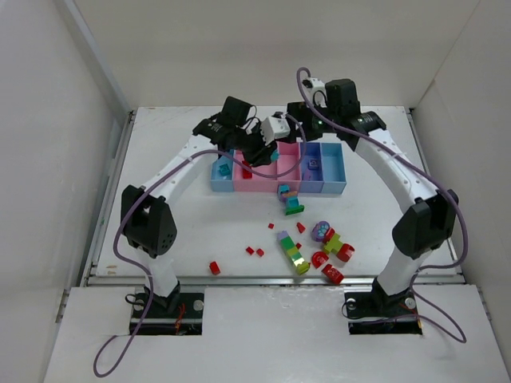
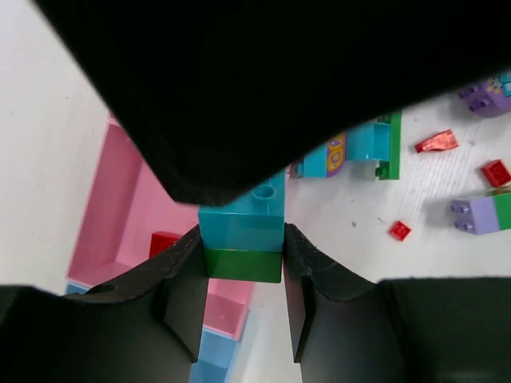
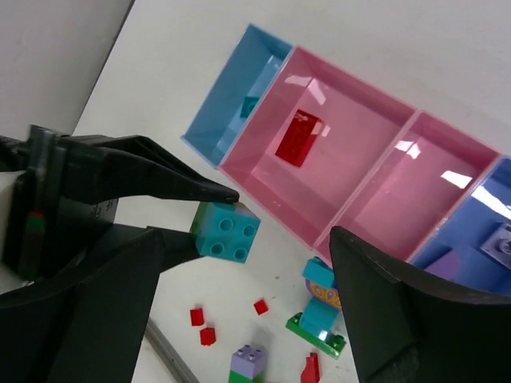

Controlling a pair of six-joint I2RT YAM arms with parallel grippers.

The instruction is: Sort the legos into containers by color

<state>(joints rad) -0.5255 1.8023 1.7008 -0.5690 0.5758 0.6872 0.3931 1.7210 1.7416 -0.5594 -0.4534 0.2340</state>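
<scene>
A teal-on-green brick pair (image 2: 242,243) is pinched between the left fingers (image 2: 182,295), with the teal brick uppermost. It is held clear of the worktop (image 2: 359,239), just in front of the near wall of the wide pink bin (image 2: 120,199). The right fingers (image 3: 80,319) are spread wide and nothing is gripped by them. In the right wrist view the held pair is seen ahead of them at centre left.

Further out, the containers (image 1: 335,190) are set in a row at the centre of the top view. A teal brick (image 1: 225,169) is seen in the leftmost light blue bin (image 3: 219,104), a red brick (image 3: 299,137) in the wide pink bin, and a purple piece (image 1: 313,164) in the purple-blue bin (image 1: 310,182). Nothing is seen in the narrow pink bin (image 3: 399,191).

Below the row, a teal-green-purple cluster (image 1: 290,199), a purple-green-yellow stack (image 1: 293,252), a cluster with a round purple piece (image 1: 329,238) and scattered red bricks (image 1: 215,267) are left on the worktop.

The task is judged to be at an early stage. Most legos are unsorted, and the held pair and the clusters would probably have to be pulled apart by colour first.
</scene>
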